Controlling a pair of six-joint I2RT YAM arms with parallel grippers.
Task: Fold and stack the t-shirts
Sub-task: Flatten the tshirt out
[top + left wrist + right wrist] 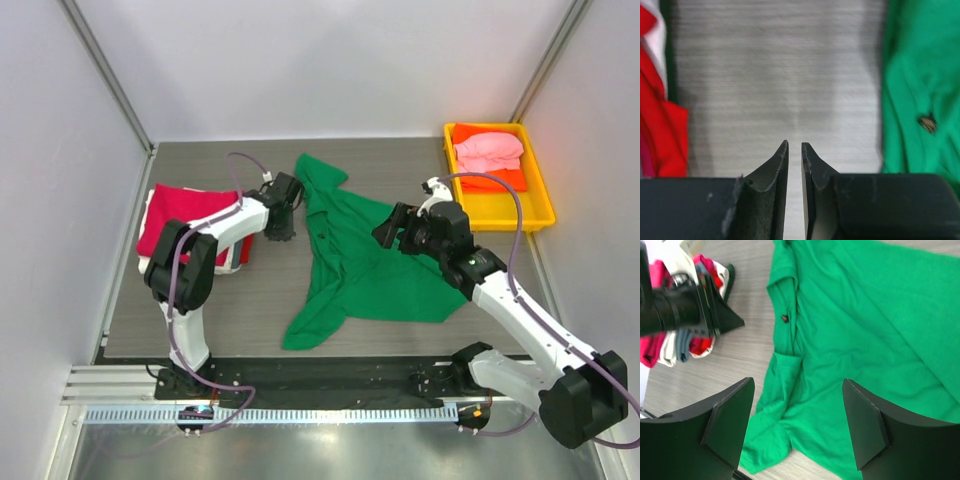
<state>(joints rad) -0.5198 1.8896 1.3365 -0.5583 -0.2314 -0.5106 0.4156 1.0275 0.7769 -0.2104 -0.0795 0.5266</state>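
Now: green shirt point(365, 255) lies crumpled mid-frame, unfolded; folded stack point(180, 215) at left. Best to flatten first, I judge: each gripper takes one edge and draws it taut before any fold. Right gripper point(797, 381) hovers over the shirt, jaws wide, empty. Left gripper point(795, 146) sits over bare table point(765, 75) between stack and shirt, jaws nearly together, holding nothing.
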